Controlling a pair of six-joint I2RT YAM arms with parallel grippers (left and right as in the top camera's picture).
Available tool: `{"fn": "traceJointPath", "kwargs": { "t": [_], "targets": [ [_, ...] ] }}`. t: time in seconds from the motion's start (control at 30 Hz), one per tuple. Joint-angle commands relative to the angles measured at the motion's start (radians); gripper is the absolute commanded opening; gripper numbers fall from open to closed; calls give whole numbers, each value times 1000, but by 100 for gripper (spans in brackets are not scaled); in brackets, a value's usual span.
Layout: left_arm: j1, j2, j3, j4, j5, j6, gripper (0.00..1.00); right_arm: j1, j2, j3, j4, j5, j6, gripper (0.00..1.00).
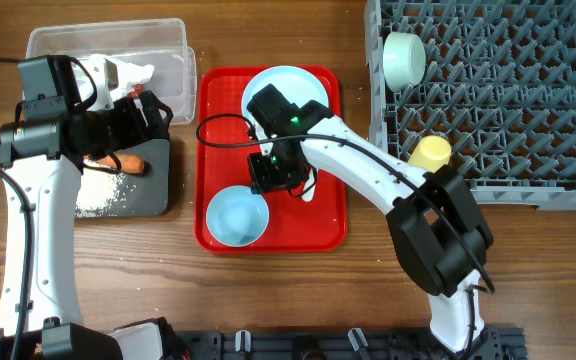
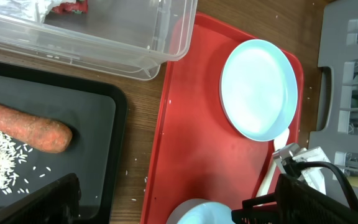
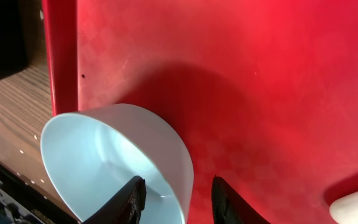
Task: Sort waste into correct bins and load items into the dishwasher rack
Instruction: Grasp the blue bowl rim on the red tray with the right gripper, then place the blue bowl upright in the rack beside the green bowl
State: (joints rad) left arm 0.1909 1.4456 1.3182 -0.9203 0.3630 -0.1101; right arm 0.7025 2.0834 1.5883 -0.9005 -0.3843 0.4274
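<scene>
Already the napkin (image 1: 128,72) lies in the clear tub (image 1: 173,40) and the carrot (image 1: 128,163) and rice (image 1: 93,195) on the black tray (image 1: 158,190); the left gripper (image 1: 153,112) hovers above them, its fingers wide open. Only the right wrist view explains why the right gripper (image 3: 178,198) sits low over the red tray (image 3: 229,62): parted fingers (image 3: 135,196) straddle the rim of the bowl (image 3: 104,162), not yet clamped, presumably to carry it to the rack (image 1: 528,100).
</scene>
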Motion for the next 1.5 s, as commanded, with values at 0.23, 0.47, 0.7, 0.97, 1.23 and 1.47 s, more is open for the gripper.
{"fn": "traceJointPath", "kwargs": {
  "t": [0.23, 0.47, 0.7, 0.97, 1.23, 1.47],
  "targets": [
    [4, -4, 17, 2, -9, -3, 100, 21, 48, -13, -2, -43, 17, 34],
    [4, -4, 17, 2, -9, -3, 100, 14, 53, -13, -1, -51, 21, 4],
    [4, -4, 17, 2, -9, -3, 100, -24, 52, -11, -1, -68, 47, 4],
    [4, -4, 17, 2, -9, -3, 100, -158, -63, 50, -36, 24, 13, 4],
    [4, -4, 17, 2, -9, -3, 100, -323, -401, 68, -46, 457, -2, 4],
    [4, -4, 17, 2, -9, -3, 100, -453, -519, 68, -129, 1035, -14, 4]
  ]
}}
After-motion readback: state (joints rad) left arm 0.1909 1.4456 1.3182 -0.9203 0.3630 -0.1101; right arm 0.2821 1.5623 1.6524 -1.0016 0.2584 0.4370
